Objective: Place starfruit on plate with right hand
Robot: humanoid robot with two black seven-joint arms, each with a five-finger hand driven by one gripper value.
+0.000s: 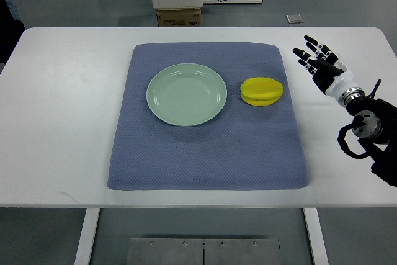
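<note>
On a white table (62, 122), seen steeply from above, a blue-grey mat (205, 159) is spread across the middle. A pale green plate (186, 94) is set on the upper half of the mat, slightly left of centre, and nothing is held in it. The yellow starfruit (262, 91) is laid on the mat just beside the plate's right rim, apart from it, with a narrow strip of mat seen between the two.

The right hand (319, 63) is reached in from the picture's right edge and is held over the bare table, to the right of the mat and of the starfruit, touching neither. Its black fingers (310, 41) are spread wide and pointed toward the upper left, and nothing is gripped. A white wrist (344, 88) and dark arm joints are seen behind it. Beyond the far edge of the table, a grey floor, a cardboard box (178, 17) and a white cabinet base are shown.
</note>
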